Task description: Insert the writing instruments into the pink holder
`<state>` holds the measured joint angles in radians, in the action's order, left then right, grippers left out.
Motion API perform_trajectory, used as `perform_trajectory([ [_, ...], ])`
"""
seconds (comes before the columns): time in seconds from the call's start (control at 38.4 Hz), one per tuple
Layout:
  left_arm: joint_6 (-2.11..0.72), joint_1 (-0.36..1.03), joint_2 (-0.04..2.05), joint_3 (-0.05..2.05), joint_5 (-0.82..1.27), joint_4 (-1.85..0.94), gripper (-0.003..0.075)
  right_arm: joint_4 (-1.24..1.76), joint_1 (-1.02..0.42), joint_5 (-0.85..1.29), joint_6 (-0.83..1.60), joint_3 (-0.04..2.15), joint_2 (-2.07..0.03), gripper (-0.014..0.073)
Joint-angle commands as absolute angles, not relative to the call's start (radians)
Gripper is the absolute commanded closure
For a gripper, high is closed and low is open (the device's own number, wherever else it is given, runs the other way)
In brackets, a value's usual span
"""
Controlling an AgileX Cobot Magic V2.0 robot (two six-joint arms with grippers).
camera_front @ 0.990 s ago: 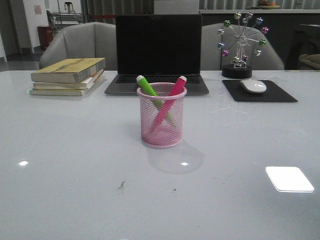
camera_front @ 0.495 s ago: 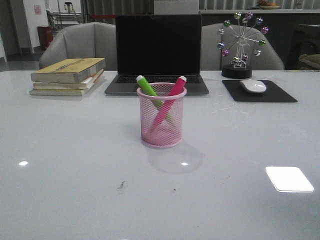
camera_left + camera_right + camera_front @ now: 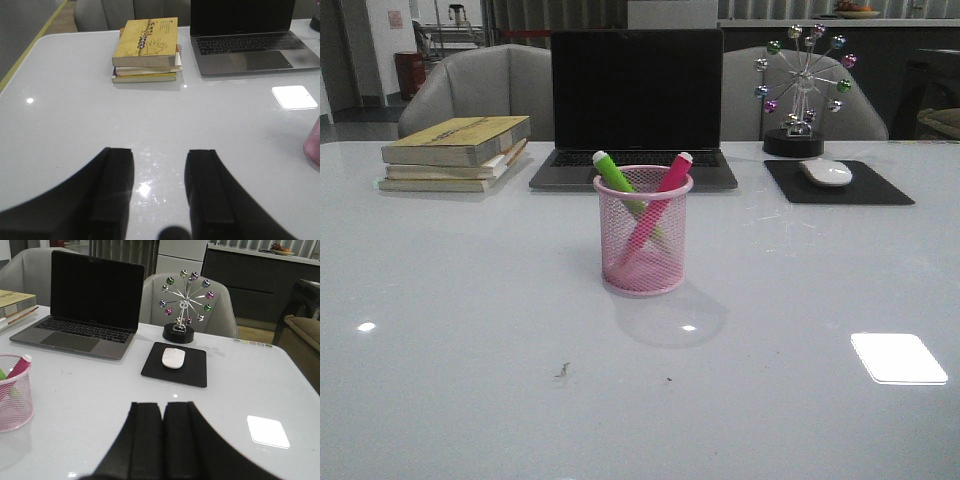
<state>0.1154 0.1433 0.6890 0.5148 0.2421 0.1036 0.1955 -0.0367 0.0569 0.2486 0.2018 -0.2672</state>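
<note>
Front view: both markers (image 3: 638, 205) inside pink holder (image 3: 643, 262); left jaws released, right clenched.

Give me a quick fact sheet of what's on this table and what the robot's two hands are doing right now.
Holder: pink mesh cup, upright at table centre
Markers: green marker and pink marker, both in the cup, crossed, leaning on the rim
Left gripper: fingers apart, empty, over bare table
Right gripper: fingers pressed together, holding nothing
Behind the cup: laptop
Back left: stack of books
Back right: mouse on black pad, ferris-wheel ornament
</note>
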Motion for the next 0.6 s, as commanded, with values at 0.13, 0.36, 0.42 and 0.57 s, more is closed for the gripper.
perform_trajectory([
  [0.13,0.118,0.141,0.684,0.543,0.161,0.100,0.0389,0.046,-0.030,-0.037,0.136,0.117,-0.124,0.0536],
  [0.36,0.118,0.141,0.684,0.543,0.161,0.100,0.0389,0.031,-0.030,-0.040,0.080,0.030,-0.093,0.0536],
  [0.42,0.118,0.141,0.684,0.543,0.161,0.100,0.0389,0.031,-0.030,-0.045,0.080,0.014,-0.093,0.0536],
  [0.57,0.118,0.141,0.684,0.543,0.161,0.100,0.0389,0.031,-0.030,-0.037,0.080,-0.025,-0.093,0.0536],
])
